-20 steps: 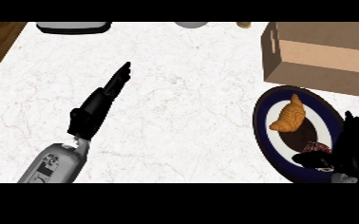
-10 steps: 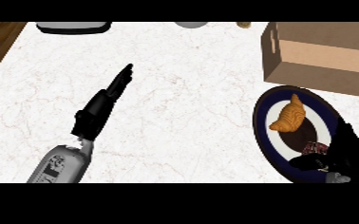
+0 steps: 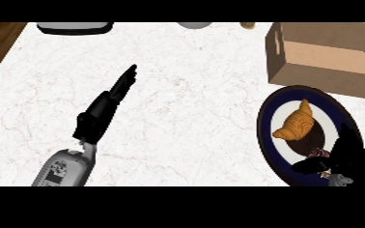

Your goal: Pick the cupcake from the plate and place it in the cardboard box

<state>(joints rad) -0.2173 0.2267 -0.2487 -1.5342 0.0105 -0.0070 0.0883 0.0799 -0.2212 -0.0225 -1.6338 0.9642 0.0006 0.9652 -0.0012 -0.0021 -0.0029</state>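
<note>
A dark cupcake (image 3: pixel 318 153) sits on the near part of a blue-rimmed plate (image 3: pixel 265 125) at the lower right, only partly visible. My right hand (image 3: pixel 348 149) curls round it, with fingers on its right side and the thumb on its near left side. A golden croissant (image 3: pixel 298 123) lies in the middle of the same plate. Just behind the plate stands the brown cardboard box (image 3: pixel 321 58), top open. My left hand (image 3: pixel 107 107) rests at the left of the counter, fingers straight and pointing up and right, holding nothing.
A dark flat object (image 3: pixel 75 27) lies along the far edge at the left. Further right along that edge are a grey round object (image 3: pixel 194 24) and a small item (image 3: pixel 248 25). The counter's wooden edge (image 3: pixel 8 34) shows at the far left.
My right hand has lowered onto the near side of the plate and its thumb has come round the cupcake. The left hand has moved slightly to the right.
</note>
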